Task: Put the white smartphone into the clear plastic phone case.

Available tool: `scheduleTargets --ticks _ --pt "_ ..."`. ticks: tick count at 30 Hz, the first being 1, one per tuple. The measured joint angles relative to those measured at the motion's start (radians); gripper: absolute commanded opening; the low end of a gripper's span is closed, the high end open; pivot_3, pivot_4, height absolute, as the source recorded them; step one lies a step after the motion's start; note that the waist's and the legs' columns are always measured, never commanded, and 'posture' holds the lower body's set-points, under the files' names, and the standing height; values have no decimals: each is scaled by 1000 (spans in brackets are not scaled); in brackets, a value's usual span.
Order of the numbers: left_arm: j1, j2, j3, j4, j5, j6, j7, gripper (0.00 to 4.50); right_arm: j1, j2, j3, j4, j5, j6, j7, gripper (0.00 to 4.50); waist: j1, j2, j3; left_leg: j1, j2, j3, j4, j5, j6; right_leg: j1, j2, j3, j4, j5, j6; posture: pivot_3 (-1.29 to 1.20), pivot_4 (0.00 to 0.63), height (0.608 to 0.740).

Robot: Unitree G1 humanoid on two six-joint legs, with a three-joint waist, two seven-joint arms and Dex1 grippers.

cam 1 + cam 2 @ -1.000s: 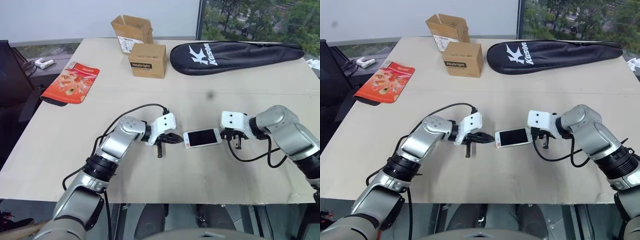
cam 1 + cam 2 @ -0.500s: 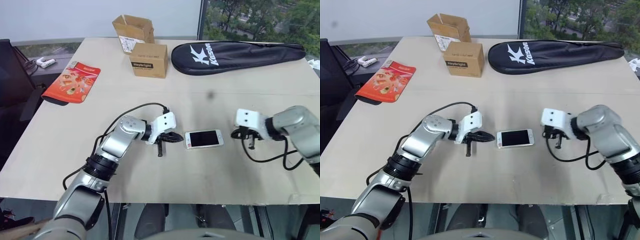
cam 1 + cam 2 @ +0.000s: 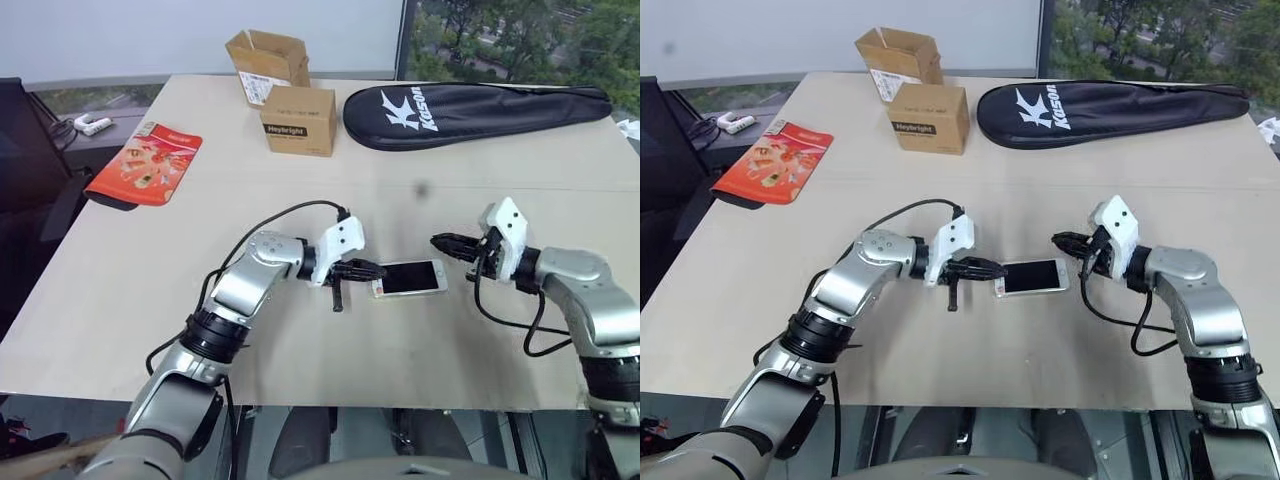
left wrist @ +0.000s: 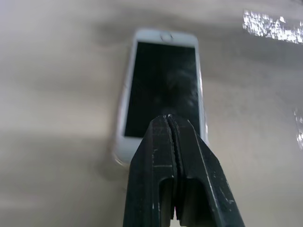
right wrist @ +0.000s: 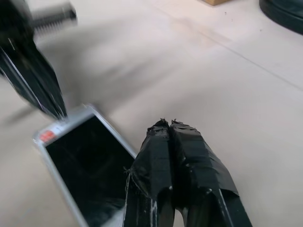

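1. Left wrist view: my left gripper (image 4: pixel 171 118), pinched closed, sits at the white smartphone (image 4: pixel 163 90)'s end, probably to nudge it.
2. Right gripper (image 3: pixel 440 241), closed too, hovers just beside the phone's other end, lying flat on the table (image 3: pixel 300 180).

The white smartphone (image 3: pixel 409 278) lay flat near the bench's (image 3: pixel 120 290) middle, between the left gripper (image 3: pixel 378 270) at its left end and the right gripper (image 3: pixel 436 240) behind its right end, with two boxes (image 3: pixel 296 120) and a racket bag (image 3: pixel 475 110) along the far edge and a packet (image 3: pixel 143 163) at the left edge.
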Motion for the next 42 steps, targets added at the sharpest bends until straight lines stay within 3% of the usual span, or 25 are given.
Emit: scheduleTargets --ticks 12,15,42 --pt "-3 -1 -41 41 45 -71 13 0 82 -27 29 154 -9 -181 45 41 -4 1 -1 9 0 3 -1 0 0 6 0 3 3 0 0 0 150 740" --pt "-4 -3 -49 42 56 -71 17 0 68 -27 33 187 -8 -186 46 41 -5 1 -1 17 0 3 -2 0 0 14 0 3 0 -1 0 0 150 740" --pt "7 -5 -65 40 72 -64 43 0 -26 -219 270 108 -194 -110 68 41 0 -8 -27 28 1 -1 -5 -1 0 28 0 0 -9 -5 -3 0 150 740"
